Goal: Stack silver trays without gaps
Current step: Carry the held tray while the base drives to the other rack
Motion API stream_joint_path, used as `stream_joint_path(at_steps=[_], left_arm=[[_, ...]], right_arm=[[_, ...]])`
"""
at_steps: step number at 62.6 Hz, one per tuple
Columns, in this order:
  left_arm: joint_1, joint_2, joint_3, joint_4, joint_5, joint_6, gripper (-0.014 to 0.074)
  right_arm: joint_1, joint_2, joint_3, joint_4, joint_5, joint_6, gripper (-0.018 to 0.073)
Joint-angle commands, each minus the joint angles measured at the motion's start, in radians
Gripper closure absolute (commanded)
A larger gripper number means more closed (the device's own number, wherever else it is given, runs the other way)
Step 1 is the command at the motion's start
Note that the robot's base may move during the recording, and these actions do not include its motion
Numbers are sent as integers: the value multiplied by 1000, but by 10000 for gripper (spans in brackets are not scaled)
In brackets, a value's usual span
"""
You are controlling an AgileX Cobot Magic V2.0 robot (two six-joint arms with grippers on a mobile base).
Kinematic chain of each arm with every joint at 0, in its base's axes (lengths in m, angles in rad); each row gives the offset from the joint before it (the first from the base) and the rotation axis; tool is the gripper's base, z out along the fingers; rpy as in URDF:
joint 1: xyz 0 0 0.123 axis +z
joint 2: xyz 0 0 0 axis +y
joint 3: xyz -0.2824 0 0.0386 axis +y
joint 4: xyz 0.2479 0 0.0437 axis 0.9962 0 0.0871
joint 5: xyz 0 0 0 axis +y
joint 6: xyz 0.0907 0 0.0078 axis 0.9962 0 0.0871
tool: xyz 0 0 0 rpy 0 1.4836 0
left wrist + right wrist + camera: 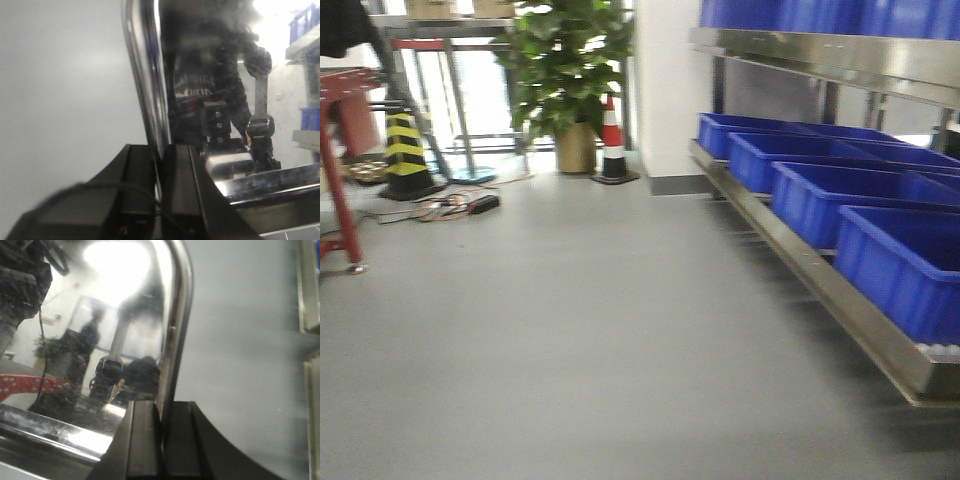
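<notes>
While the front view takes in only the room, the silver tray (146, 85) shows in both wrist views, its thin shiny rim running up the picture from between black fingers. The left gripper (161, 157) is pinched on that rim, one finger on each face. The right gripper (161, 415) is pressed onto a tray rim in the same way, and whether both hold one tray cannot be told. The mirror face fills much of each wrist view and hides whatever lies behind it, giving back only blurred reflections and bright light. Ahead, the grey floor (570, 350) runs to a potted plant (565, 70) with an orange-and-white cone (612, 140) just beside it. A yellow-and-black cone (405, 150) and loose cables (450, 205) lie near a red frame (340, 180) on the left. Along the right stands a tall steel rack (840, 300) carrying rows of blue bins (820, 195).
</notes>
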Motion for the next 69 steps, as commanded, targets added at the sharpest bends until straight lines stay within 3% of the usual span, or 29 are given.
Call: stream_joint_path(at_steps=[1, 69], left_arm=[[-13, -27, -31, 25, -2, 16, 645], [-13, -27, -31, 23, -2, 16, 645]], right_arm=[[3, -32, -32, -48, 27, -10, 537], [3, -32, -32, -48, 27, -10, 537]])
